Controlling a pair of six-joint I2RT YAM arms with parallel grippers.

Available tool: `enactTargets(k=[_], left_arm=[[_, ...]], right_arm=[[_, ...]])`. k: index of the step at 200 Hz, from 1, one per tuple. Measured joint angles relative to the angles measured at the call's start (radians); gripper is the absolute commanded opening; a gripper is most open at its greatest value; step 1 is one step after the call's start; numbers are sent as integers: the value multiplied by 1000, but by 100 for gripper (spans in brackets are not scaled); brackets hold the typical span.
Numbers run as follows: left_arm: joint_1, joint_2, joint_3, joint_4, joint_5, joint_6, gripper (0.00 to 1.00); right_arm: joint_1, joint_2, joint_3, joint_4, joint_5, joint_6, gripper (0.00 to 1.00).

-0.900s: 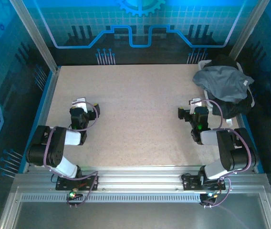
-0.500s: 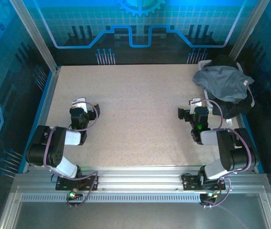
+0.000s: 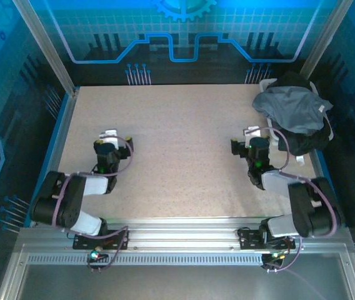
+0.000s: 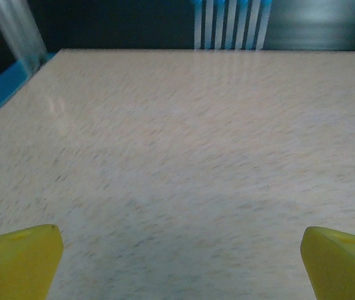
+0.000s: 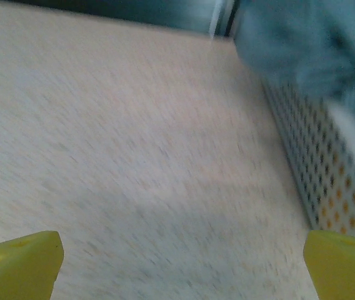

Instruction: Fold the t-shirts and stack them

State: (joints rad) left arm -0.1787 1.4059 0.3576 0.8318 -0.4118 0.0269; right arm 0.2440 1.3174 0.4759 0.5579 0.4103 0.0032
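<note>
- T-shirts [image 3: 293,107]: blue-grey one heaped over black ones in a white basket [image 5: 309,162], just beyond and to the right of the right gripper [image 5: 182,250] jaws.
- Right gripper jaws: spread wide, empty.
- Jaws of the left gripper [image 4: 177,250]: spread wide, empty, table [image 4: 177,125] ahead.

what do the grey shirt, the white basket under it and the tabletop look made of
Blue-grey t-shirt: soft matte cloth, likely cotton knit; it slumps in loose folds.
Basket: probably rigid white plastic; its wall shows regular rows of holes.
Table: speckled beige board, perhaps laminate, matte.
</note>
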Motion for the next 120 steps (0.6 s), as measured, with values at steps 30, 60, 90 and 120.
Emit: enactTargets(k=[30,60,90,120], left_arm=[[-108,-169,306,-409,-111,-137,99],[-19,-164,721,-764,-18,-483,99],[9,-47,949,-947,200,-660,96],[-56,34,978,-1054,410,-775,80]], right_arm=[[17,-135,418,-410,0,264,100],[-82,-41,838,-669,-17,490,100],[-91,185,1088,-887,36,617,93],[-146,456,1254,-1117,61,761,82]])
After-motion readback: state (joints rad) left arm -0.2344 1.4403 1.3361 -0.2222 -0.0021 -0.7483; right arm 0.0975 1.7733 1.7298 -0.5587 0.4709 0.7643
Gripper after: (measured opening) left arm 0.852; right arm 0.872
